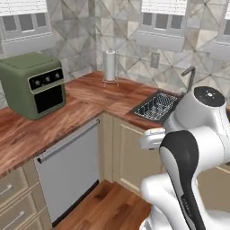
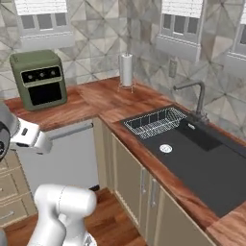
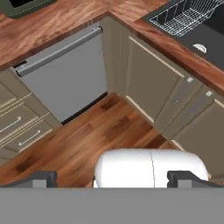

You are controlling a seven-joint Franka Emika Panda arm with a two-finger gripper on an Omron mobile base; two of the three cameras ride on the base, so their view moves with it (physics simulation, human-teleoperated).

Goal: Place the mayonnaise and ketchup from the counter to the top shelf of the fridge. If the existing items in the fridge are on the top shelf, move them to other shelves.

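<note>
I have the hand (image 3: 112, 179) pointed down at the wooden floor (image 3: 87, 144) in the corner of the kitchen, and its two dark fingertips (image 3: 41, 178) stand far apart at the bottom of the hand view, wide open with nothing between them

Ahead of the hand and above the floor sits the grey dishwasher front (image 3: 65, 78) with its long bar handle; beige drawers (image 3: 17, 127) are off to the hand's left, beige cupboard doors (image 3: 153, 83) to its right. The worktop (image 1: 27, 130), reddish-brown wood, runs along above all of these and turns the corner

On the worktop, well beyond the hand and to its left, stands a green countertop oven (image 1: 33, 83) with three knobs and a dark door. Further back near the corner is an upright roll of kitchen paper (image 1: 110, 65) on a wire stand. To the hand's right the dark sink (image 2: 202, 158) is set into the worktop, with a wire rack (image 2: 156, 121) lying in its far end and a grey tap (image 2: 192, 96) behind it

I cannot find the mayonnaise jar, the ketchup bottle or the fridge from any camera here; the stretch of worktop I can see carries the oven and the paper roll

The arm itself is folded close in front of the base cameras
</note>
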